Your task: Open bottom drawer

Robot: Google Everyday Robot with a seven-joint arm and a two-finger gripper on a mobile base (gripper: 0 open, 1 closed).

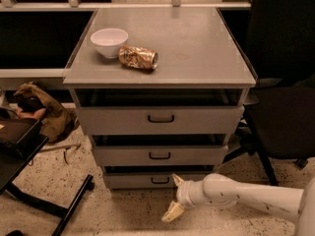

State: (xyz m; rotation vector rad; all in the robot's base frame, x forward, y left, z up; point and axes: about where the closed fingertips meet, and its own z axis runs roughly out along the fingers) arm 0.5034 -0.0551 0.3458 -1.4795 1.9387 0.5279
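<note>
Grey shallow bottom drawer [129,181], pincer [171,198] spread nearby

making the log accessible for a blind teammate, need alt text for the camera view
A robot arm reaches in from the right, its open gripper low in front of the bottom drawer of a grey three-drawer cabinet, just right of the drawer's small dark handle. A white bowl and a crumpled can sit on top.

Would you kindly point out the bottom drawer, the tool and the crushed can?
bottom drawer [128,181]: camera view, front left of handle.
tool [171,197]: camera view, between fingertips, before that drawer.
crushed can [139,58]: camera view, its side.
</note>
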